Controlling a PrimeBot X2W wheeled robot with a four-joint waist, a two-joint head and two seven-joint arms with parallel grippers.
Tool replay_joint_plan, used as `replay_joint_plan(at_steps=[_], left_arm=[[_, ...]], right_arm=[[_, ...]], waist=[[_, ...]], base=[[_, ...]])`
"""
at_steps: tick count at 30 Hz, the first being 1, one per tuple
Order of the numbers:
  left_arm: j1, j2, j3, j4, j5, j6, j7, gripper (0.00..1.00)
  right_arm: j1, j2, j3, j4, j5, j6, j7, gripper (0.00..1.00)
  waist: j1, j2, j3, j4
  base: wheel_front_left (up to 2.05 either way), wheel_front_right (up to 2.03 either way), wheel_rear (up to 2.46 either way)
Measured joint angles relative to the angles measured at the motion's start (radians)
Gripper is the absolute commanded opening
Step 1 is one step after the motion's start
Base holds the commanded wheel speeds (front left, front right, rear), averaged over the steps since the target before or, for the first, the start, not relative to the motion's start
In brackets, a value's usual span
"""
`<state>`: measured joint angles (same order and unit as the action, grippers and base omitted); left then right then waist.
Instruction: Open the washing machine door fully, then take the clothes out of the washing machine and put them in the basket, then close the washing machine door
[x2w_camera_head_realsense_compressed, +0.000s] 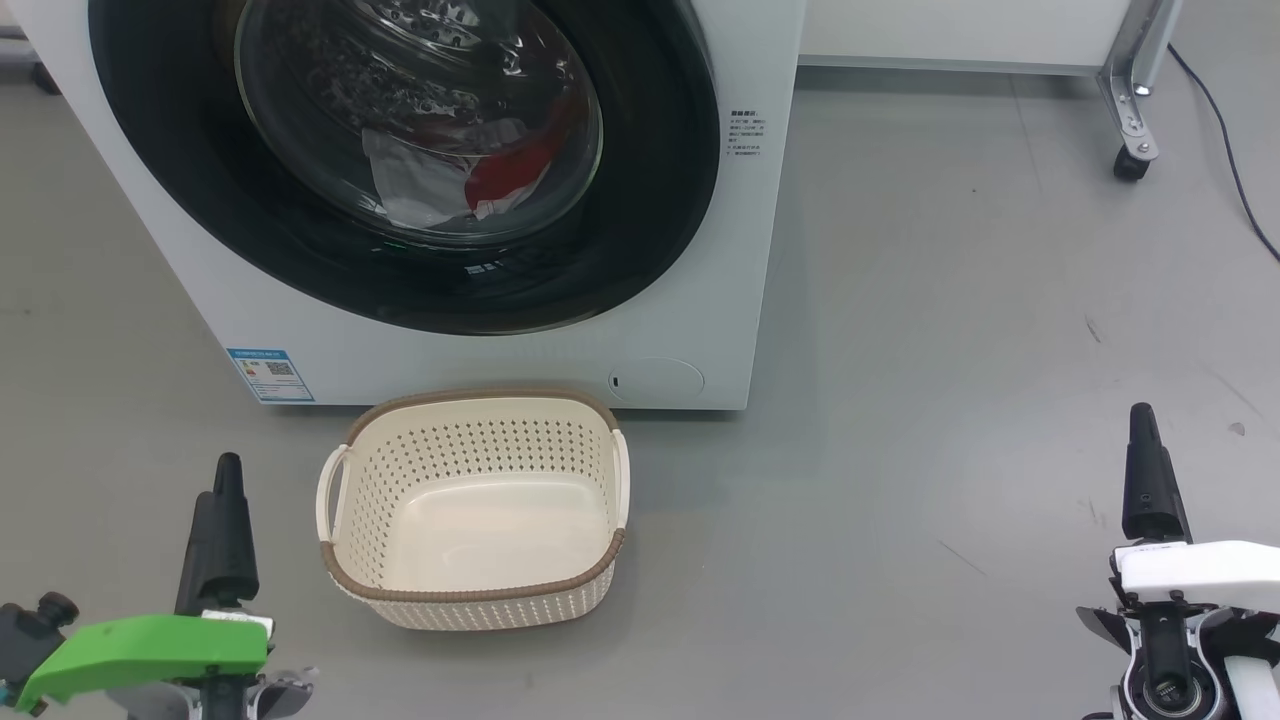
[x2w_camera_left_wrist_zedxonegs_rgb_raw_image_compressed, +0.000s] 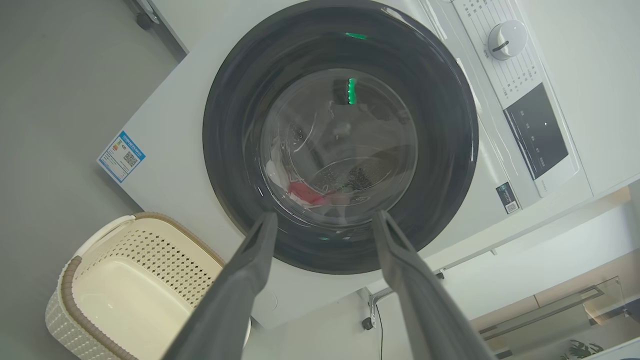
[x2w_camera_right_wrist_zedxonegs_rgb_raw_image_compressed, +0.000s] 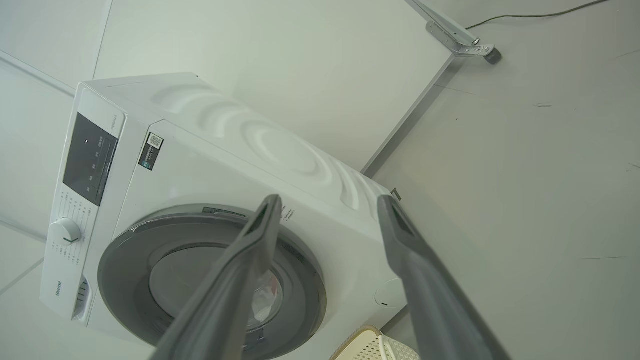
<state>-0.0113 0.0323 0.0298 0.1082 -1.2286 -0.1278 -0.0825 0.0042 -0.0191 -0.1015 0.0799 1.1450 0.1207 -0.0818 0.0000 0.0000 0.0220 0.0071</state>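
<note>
Washing machine door closed — clothes dim behind glass — left claw, right claw both spread.

soft, even light is spreading across the grey floor, leaving only a faint shadow strip along the right side of the washing machine and a pale one around the basket. the glossy black rim of the washing machine door is mirroring the room, and glare on its glass is veiling the clothes. in the left wrist view a green reflection is glinting on the glass. both wrist views are bowing straight edges toward the corners, and the white walls are washing out slightly.
</note>
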Motion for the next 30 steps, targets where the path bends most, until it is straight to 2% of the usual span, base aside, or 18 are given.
replay_joint_plan(at_steps=[10, 13, 20, 30], left_arm=[[0.0, 0.016, -0.034, -0.029, 0.188, 0.0, -0.034, 1.0], [0.0, 0.018, -0.046, -0.035, 0.242, 0.0, -0.044, 1.0], [0.001, 0.026, -0.08, -0.047, 0.381, 0.0, -0.068, 1.0], [0.002, 0.04, -0.125, -0.058, 0.578, 0.0, -0.099, 1.0]], right_arm=[[0.002, -0.005, 0.03, -0.032, -0.158, -0.011, -0.032, 1.0], [0.002, -0.006, 0.037, -0.04, -0.2, -0.026, -0.04, 1.0], [0.007, -0.008, 0.07, -0.041, -0.355, -0.037, -0.067, 1.0], [0.024, -0.011, 0.108, -0.04, -0.491, -0.072, -0.101, 1.0]], waist=[[0.0, 0.0, 0.007, 0.003], [0.0, 0.0, 0.009, 0.004], [0.0, 0.0, 0.01, 0.009], [0.0, 0.0, 0.01, 0.01]], base=[[0.0, 0.0, 0.0], [0.0, 0.0, 0.0], [0.0, 0.0, 0.0], [0.0, 0.0, 0.0]])
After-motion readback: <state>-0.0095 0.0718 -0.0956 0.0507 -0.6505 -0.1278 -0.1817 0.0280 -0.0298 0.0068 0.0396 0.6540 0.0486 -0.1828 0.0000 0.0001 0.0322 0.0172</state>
